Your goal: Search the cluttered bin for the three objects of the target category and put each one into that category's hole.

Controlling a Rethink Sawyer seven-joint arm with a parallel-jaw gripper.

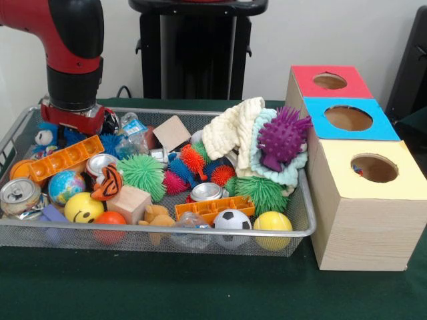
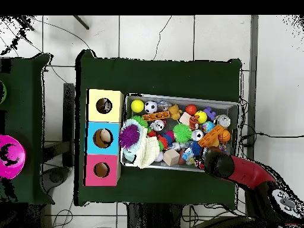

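The silver wire-mesh bin [image 1: 167, 233] is packed with toys and lies left of the boxes; it also shows in the overhead view [image 2: 233, 105]. My gripper [image 1: 72, 120] is down in the bin's far left corner, its tips hidden behind an orange block [image 1: 65, 158]. In the overhead view the arm [image 2: 218, 163] covers it. A crushed clear plastic bottle with a blue and white label [image 1: 133, 131] lies just right of the gripper. The yellow-surround hole [image 1: 374, 168] tops the nearest, largest wooden box, and a scrap of colour shows inside it. It also shows in the overhead view [image 2: 104, 105].
Dented cans [image 1: 19, 195] [image 1: 207, 192] lie among spiky balls, wooden cubes and small balls. A purple spiky ball [image 1: 281, 139] and cream cloth [image 1: 233, 130] pile up at the bin's right end. The blue-surround hole [image 1: 348, 118] and red-surround hole [image 1: 329, 81] sit behind the yellow one.
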